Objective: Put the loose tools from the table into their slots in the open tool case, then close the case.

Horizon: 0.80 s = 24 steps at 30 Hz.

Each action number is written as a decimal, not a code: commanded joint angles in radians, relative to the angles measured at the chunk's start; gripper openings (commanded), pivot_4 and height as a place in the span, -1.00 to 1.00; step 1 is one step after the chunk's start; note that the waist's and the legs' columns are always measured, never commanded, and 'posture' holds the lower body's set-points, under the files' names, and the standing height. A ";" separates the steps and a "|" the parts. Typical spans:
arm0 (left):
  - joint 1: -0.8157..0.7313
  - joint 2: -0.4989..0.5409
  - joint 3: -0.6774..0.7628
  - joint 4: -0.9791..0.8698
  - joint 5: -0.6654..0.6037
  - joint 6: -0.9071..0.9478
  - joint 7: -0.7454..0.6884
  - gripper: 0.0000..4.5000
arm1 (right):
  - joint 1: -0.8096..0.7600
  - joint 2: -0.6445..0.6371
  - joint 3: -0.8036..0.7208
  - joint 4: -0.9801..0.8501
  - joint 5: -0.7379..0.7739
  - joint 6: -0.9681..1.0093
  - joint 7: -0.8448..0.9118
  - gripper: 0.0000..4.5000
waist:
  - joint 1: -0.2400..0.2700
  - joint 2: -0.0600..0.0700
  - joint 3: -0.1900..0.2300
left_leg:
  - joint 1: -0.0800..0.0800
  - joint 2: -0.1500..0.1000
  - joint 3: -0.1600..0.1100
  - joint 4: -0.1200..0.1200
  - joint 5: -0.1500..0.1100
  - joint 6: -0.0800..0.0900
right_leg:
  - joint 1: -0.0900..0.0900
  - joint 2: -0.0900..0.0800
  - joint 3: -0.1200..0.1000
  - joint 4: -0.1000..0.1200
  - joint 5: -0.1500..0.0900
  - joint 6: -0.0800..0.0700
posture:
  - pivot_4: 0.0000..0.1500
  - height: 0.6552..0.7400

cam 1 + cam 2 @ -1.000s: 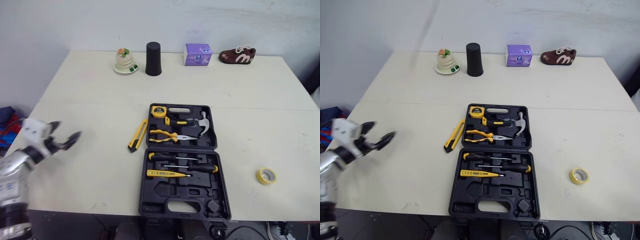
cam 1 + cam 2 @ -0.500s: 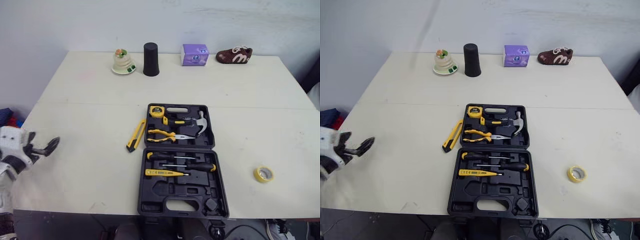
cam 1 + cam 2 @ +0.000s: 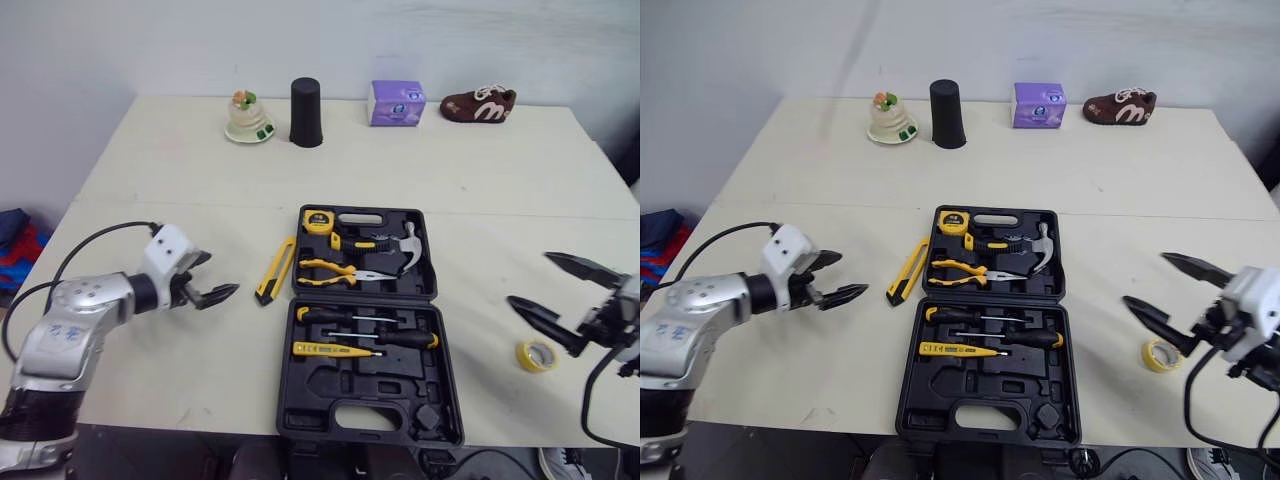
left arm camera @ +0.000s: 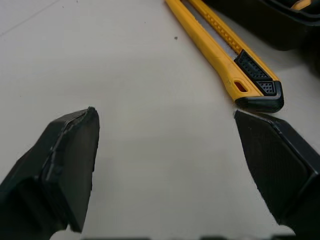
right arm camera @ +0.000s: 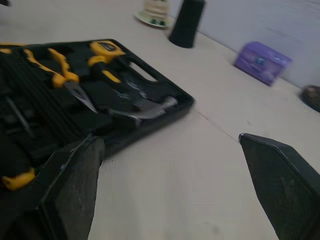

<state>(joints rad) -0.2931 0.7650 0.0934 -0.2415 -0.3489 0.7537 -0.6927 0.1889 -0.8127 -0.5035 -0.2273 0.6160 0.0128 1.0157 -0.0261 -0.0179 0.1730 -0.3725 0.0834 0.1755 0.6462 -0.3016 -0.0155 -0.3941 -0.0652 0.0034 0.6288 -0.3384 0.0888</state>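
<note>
Black tool case [image 3: 322, 382] lies open flat on the bench [image 3: 180, 190]. A yellow knife [image 3: 275, 270] sits just left of it, a tape roll [image 3: 533, 354] well right.

**Table Layout**

The tool case [image 3: 365, 320] lies open at the middle of the table [image 3: 480, 170], towards the front edge. The far half holds the tape measure [image 3: 318, 221], the hammer [image 3: 395, 245] and the pliers [image 3: 345, 270]. The near half holds the screwdrivers [image 3: 375, 335].

The utility knife [image 3: 275, 270] lies on the table just beside the left side of the case. The left claw [image 3: 212, 276] is left of the knife. The tape roll [image 3: 534, 354] lies on the table right of the case, with the right claw [image 3: 530, 279] near it.

Along the back edge stand, from left to right, a dish [image 3: 248, 118], a cup [image 3: 306, 99], a box [image 3: 396, 103] and a shoe [image 3: 478, 104].
</note>
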 commanded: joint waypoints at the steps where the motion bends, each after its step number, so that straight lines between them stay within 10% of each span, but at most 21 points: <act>1: -0.051 -0.048 -0.009 -0.076 -0.036 0.135 0.070 0.99 | -0.007 0.008 -0.002 -0.040 0.001 0.015 -0.007 1.00 | 0.002 -0.001 0.001 | 0.000 0.000 0.000 0.002 -0.001 0.001 | 0.000 0.001 0.000 0.000 0.000 0.000 | 1.00 1.00; 24: -0.189 -0.349 -0.253 0.047 0.176 0.230 0.401 0.99 | 0.016 0.044 0.020 -0.162 0.013 0.069 -0.007 1.00 | 0.005 -0.002 0.001 | 0.002 -0.002 -0.001 0.006 0.002 0.003 | 0.003 0.001 0.004 0.004 0.003 0.004 | 1.00 1.00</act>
<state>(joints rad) -0.4672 0.4301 -0.1376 -0.2190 -0.1965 0.9859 -0.3091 0.2091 -0.7742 -0.4775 -0.3543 0.6085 0.0781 1.0102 -0.0215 -0.0204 0.1743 -0.3705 0.0816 0.1744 0.6525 -0.2995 -0.0120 -0.3914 -0.0642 0.0078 0.6335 -0.3358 0.0927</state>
